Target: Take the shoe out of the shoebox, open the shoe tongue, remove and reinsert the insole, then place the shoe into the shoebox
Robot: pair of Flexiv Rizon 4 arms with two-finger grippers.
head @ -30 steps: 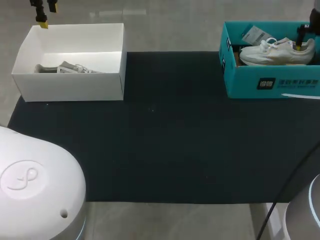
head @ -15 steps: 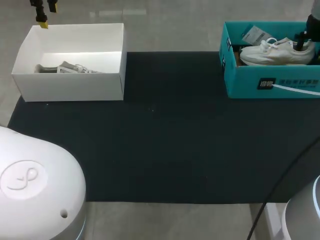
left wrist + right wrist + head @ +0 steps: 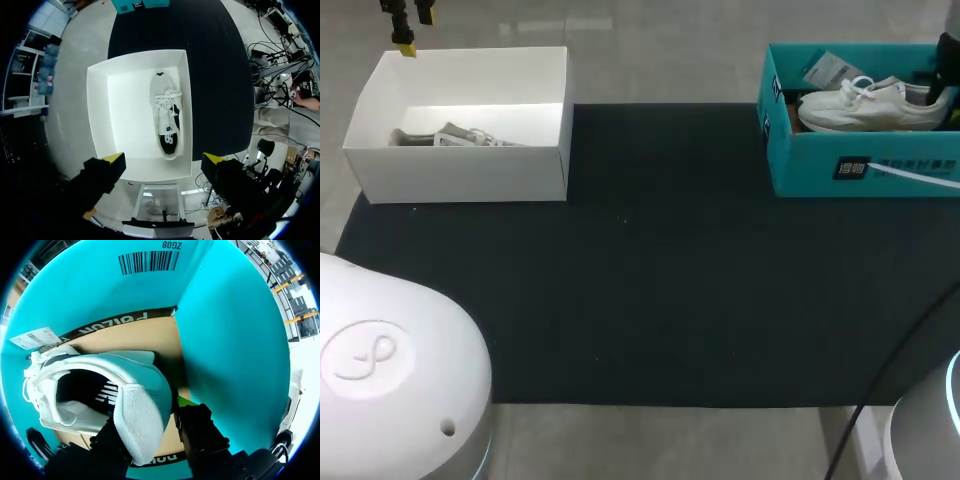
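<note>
Upper right of frame: right gripper (image 3: 150,425) pinches the heel of the white shoe (image 3: 870,105) inside the teal shoebox (image 3: 820,165). Lift vertically, clearing the walls. Left gripper (image 3: 164,159), upper left, hangs wide open.

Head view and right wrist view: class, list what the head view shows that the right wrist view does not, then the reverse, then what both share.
Only the head view: the white box with a grey shoe in it, the black mat, and the left gripper above that box's far corner. Only the right wrist view: the dark inside of the white shoe, with the right gripper at its heel. Both: the white shoe lying in the teal shoebox.
</note>
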